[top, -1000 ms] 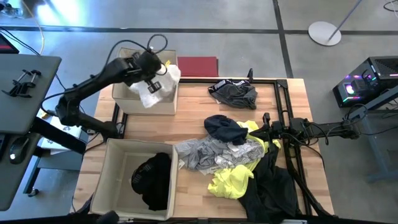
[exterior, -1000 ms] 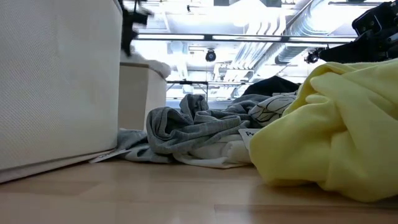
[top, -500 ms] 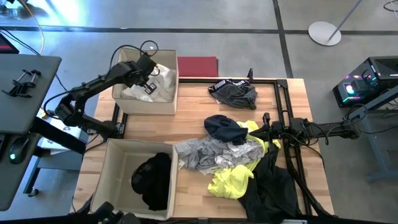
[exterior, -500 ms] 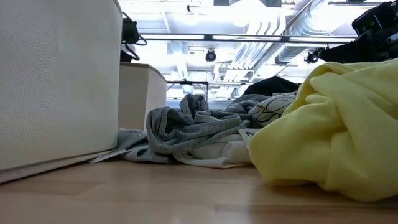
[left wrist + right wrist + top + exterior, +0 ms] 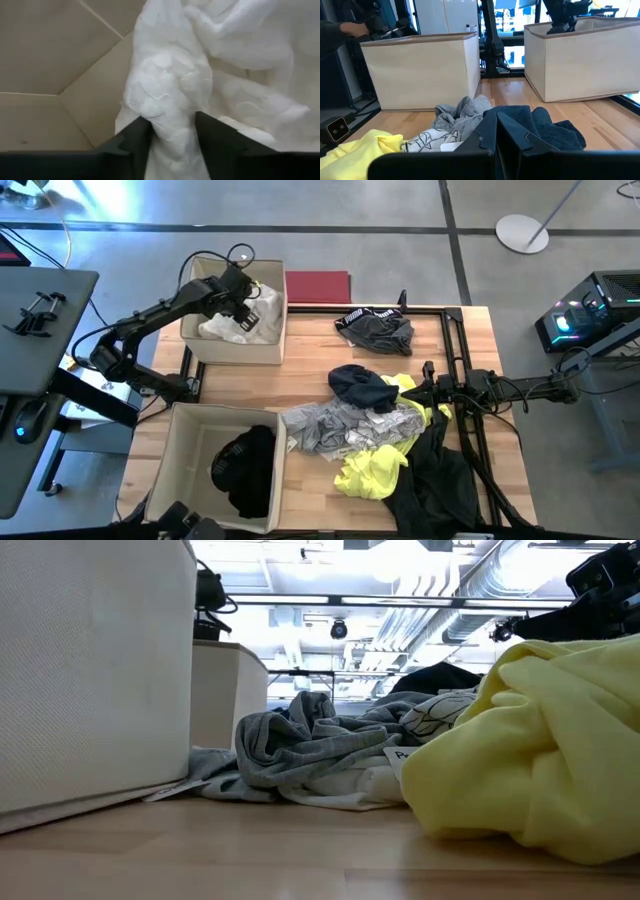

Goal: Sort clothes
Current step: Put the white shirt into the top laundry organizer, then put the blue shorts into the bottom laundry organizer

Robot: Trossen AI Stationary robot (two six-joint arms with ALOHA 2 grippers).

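My left gripper [image 5: 241,299] reaches down into the far beige box [image 5: 235,351]. Its fingers stand apart around a white garment [image 5: 252,321] that lies inside the box. The near beige box [image 5: 178,442] holds a black garment [image 5: 246,471]. On the table's middle and right lies a pile of clothes: dark navy [image 5: 360,387], light grey [image 5: 330,428], neon yellow [image 5: 376,471] and black [image 5: 440,485]. A dark garment [image 5: 376,330] lies apart at the far edge. My right gripper [image 5: 496,134] is shut with nothing in it, level beside the pile's right side. My left gripper's open fingers [image 5: 138,136] flank a bunched fold of the white garment [image 5: 171,131]. The fold fills the gap and touches both inner sides. The fingers come from above, pointing down into the box. The garment lies on the box's floor, slack.
A flat dark red rectangle [image 5: 318,286] lies on the floor beyond the table's far edge. A black metal frame [image 5: 462,350] runs along the table's far and right sides. Bare wood [image 5: 310,360] shows between the far box and the pile.
My left gripper has gone down into the far box and a little toward the table's near edge with the white garment. The garment, which hung above the box's right part, has sunk inside and now lies spread on the box's floor.
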